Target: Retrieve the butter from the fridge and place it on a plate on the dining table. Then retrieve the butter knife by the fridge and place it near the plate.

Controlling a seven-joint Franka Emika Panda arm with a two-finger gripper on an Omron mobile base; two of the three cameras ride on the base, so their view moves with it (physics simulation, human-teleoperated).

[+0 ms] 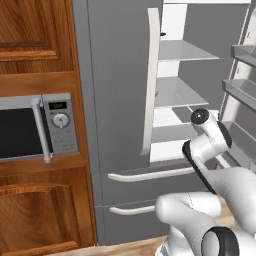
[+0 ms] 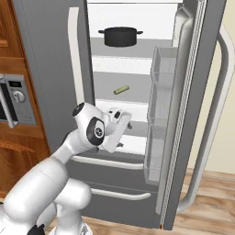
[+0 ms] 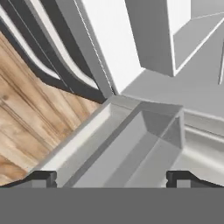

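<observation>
— One gap decides this: where does the butter (image 2: pixel 121 90) lie from the fingers (image 3: pixel 113 178)?

— Above and further in. In the right base view it rests on a glass shelf (image 2: pixel 120 88) of the open fridge (image 2: pixel 55 59), one level below the shelf carrying the black pot (image 2: pixel 120 36). The gripper (image 2: pixel 123 120) sits at the fridge's mouth, lower than that shelf and well apart from the stick.

— How does its long axis run?

— Slightly slanted across the shelf, its right end a little higher in the picture. I'd judge the wrist needs turning so the jaws close across its narrow width.

— And the fingers themselves?

— Spread apart with nothing between them; the hand view has the tips wide, looking down at a door bin (image 3: pixel 131 144) and the wood floor (image 3: pixel 30 127).

— So the next move?

— Probably rise to shelf height, then reach inward over the shelf's front edge.
</observation>
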